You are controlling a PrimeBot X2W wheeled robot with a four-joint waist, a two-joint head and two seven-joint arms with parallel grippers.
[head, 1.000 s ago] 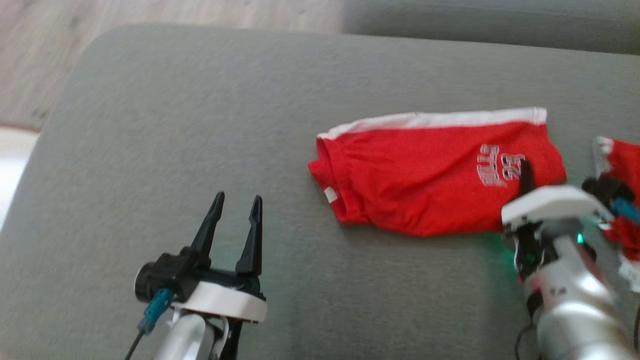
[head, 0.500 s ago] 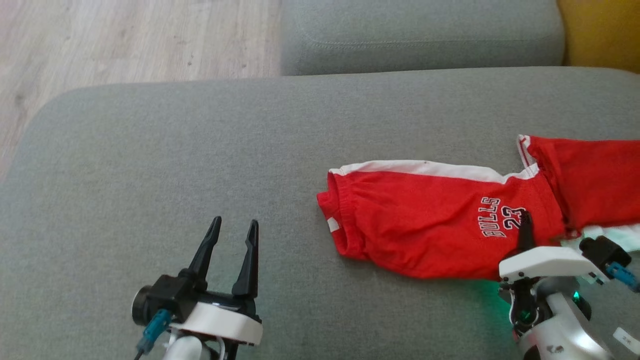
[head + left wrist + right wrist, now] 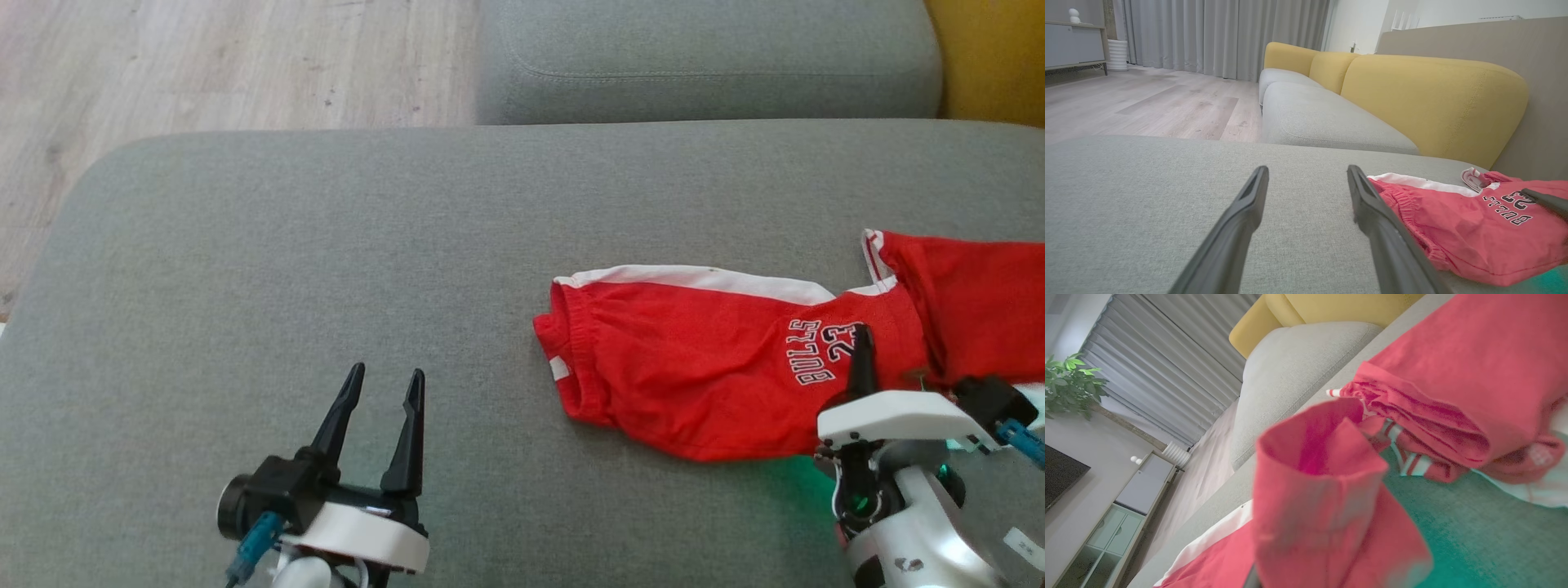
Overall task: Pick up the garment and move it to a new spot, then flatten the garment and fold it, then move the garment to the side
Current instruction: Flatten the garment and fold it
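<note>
The garment (image 3: 702, 376) is a pair of red shorts with a white side stripe and "BULLS 23" print, lying on the grey sofa seat (image 3: 326, 245), waistband to the left. My right gripper (image 3: 861, 351) is shut on its right leg hem beside the print. In the right wrist view a fold of the red garment (image 3: 1314, 498) rises over the fingers and hides them. My left gripper (image 3: 382, 392) stands open and empty over bare cushion, well left of the waistband. In the left wrist view the garment (image 3: 1470, 228) lies just right of my left gripper (image 3: 1306, 173).
A second red cloth with striped trim (image 3: 971, 302) lies against the shorts' right end. Behind the seat is another grey cushion (image 3: 702, 65) with a yellow backrest (image 3: 1433, 94). Wooden floor (image 3: 204, 65) lies beyond the seat's left and far edges.
The head camera has swung, shifting the whole picture down and right. Relative to the garment, my right gripper stays shut at the leg hem and the left stays open.
</note>
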